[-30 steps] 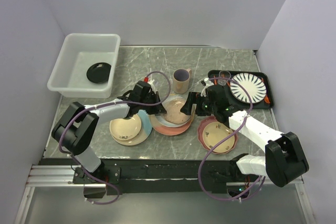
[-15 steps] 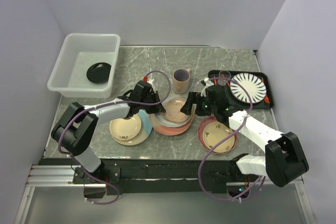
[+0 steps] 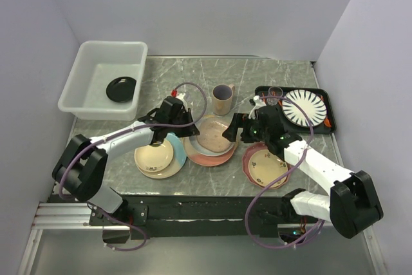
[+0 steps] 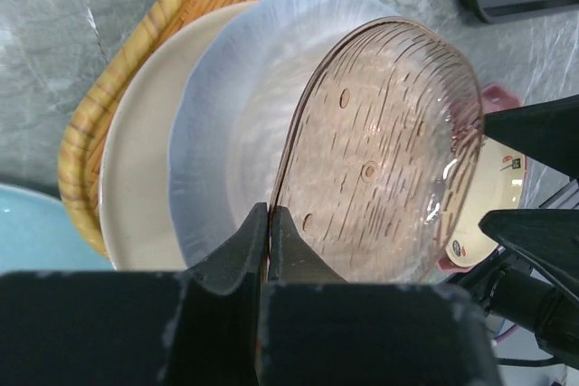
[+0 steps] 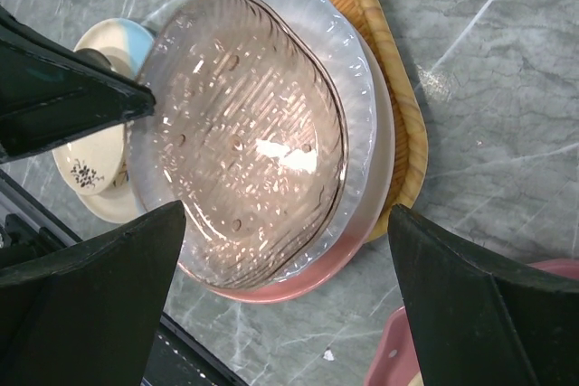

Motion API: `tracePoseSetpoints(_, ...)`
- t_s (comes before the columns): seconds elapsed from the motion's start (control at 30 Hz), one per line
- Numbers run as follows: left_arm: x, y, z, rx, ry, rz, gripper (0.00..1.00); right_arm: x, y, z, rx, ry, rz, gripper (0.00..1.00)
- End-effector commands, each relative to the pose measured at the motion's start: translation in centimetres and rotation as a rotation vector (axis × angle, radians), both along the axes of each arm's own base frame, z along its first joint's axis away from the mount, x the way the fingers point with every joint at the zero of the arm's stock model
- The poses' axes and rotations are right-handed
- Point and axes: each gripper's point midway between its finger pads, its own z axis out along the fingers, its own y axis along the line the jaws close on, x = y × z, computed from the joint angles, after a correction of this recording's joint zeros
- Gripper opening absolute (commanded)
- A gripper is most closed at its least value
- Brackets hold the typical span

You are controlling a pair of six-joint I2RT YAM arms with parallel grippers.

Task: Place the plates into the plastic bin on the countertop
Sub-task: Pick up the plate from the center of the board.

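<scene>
Since the left fingers [image 4: 233, 252] are pinched shut on the near rim of a smoky glass plate [image 4: 380, 151], tilting it up off the stack [image 4: 213, 133], the step in hand is judged to be the lift-off. The right fingers [image 5: 86, 305] stand wide, holding nothing, near the plate's opposite edge. The next move calls for a clean raise and a carry to the bin [image 3: 73, 82], well apart from both pairs of fingers, where a black plate [image 3: 121, 88] lies. Whether the plate's far edge rests on the stack cannot be told. Pinch depth is hidden.
</scene>
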Motion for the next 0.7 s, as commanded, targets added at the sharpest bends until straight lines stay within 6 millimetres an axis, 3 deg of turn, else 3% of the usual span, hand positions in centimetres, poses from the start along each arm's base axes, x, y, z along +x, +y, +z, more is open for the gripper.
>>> tracePoseSetpoints(0.0,1.0,0.2,3.3,-0.006,-0.092,0.020,0.01,0.4,0.2,1.5,0.018,-0.064,0.001,1.00)
tracePoseSetpoints(0.3,2.0,2.3,4.8,0.016,-0.128,0.082,0.01,0.4,-0.1,1.6,0.009,-0.072,-0.010,1.00)
tracePoseSetpoints(0.67,4.2,7.5,6.3,0.008,-0.165,0.192,0.01,0.4,0.1,1.6,0.014,-0.068,-0.001,1.00)
